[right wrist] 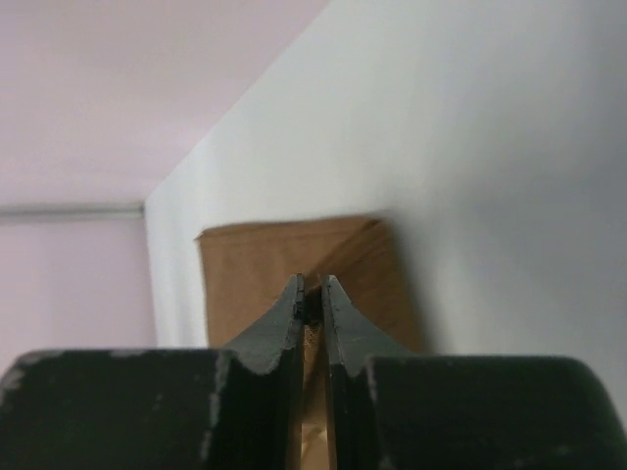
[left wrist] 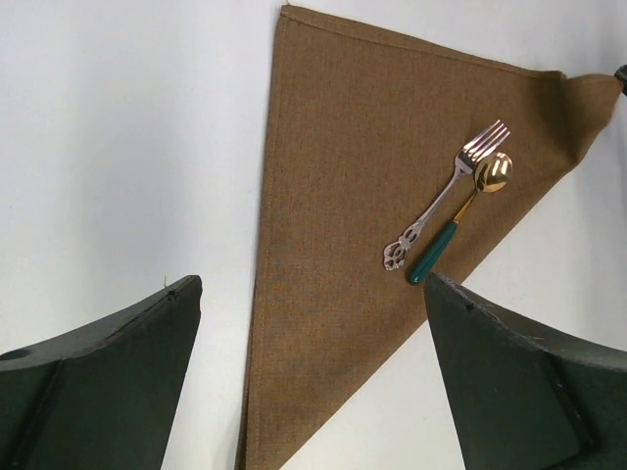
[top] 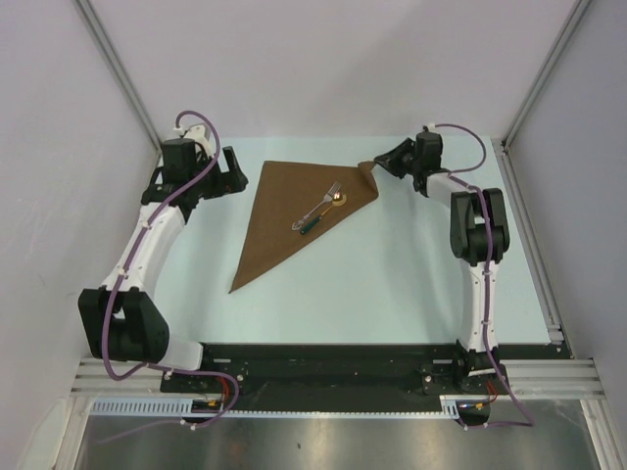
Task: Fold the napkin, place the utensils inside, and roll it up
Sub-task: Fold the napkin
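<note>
My right end effector [top: 378, 166] pinched the napkin's [top: 279, 217] corner, with the fork [left wrist: 446, 196] and spoon [left wrist: 462, 217] lying just to its left, while my left end effector [top: 235, 168] stood spread.

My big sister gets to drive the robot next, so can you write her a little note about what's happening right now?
Right gripper: shut, pinching the napkin's right corner, which is lifted a little off the table.
Left gripper: open, empty, off the napkin's left edge.
Things: the napkin lies flat as a triangle. The fork and the green-handled spoon lie side by side on it, near the pinched corner.
Done: napkin folded, utensils placed on it.
Left: roll the napkin up around the utensils, probably starting from the held corner.
</note>
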Robot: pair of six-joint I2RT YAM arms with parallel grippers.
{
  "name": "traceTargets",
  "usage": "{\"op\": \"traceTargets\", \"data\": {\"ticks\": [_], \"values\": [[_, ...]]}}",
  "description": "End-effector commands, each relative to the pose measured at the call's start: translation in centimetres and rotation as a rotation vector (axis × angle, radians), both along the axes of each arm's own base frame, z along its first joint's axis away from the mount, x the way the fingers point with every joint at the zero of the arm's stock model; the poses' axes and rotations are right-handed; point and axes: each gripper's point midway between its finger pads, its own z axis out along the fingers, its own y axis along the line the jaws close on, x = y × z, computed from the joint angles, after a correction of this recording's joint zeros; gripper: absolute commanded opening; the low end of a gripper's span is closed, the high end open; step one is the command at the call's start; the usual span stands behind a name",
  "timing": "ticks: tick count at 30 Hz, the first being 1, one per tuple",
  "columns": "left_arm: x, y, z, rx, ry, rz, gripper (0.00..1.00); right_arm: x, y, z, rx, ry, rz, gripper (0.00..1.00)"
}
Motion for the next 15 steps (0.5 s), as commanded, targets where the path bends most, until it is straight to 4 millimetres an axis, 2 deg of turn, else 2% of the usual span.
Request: {"op": "traceTargets", "data": {"ticks": [1,2,3,4,8,11,15], "values": [[-0.1,-0.1,4.0,-0.005,-0.105,-0.025,1.0,-2.2,6.7,9.1,0.057,-0.174,0.158,0.0],[-0.2,-0.1,4.3,-0.004,-0.113,-0.024,1.0,-2.7,7.6,9.2,0.057,-0.173,0.177,0.0],[-0.2,-0.1,4.4,-0.004,-0.116,-0.024,1.0,-3.3,8.4,10.1,0.064,-0.189,0.2,0.0],[-0.3,-0.1,4.6,-0.005,-0.122,-0.025,1.0,-4.1,9.9,10.5,0.07,-0.193,0.23,0.0],[-0.6,-0.2,5.3,-0.008,-0.14,-0.029,1.0,-6.8,13.3,12.4,0.087,-0.214,0.312,0.0],[-0.8,-0.2,5.9,-0.01,-0.157,-0.032,1.0,-8.9,15.5,13.9,0.098,-0.23,0.365,0.0],[-1.0,0.0,6.3,-0.004,-0.169,-0.027,1.0,-11.3,17.5,14.4,0.095,-0.237,0.419,0.0]]}}
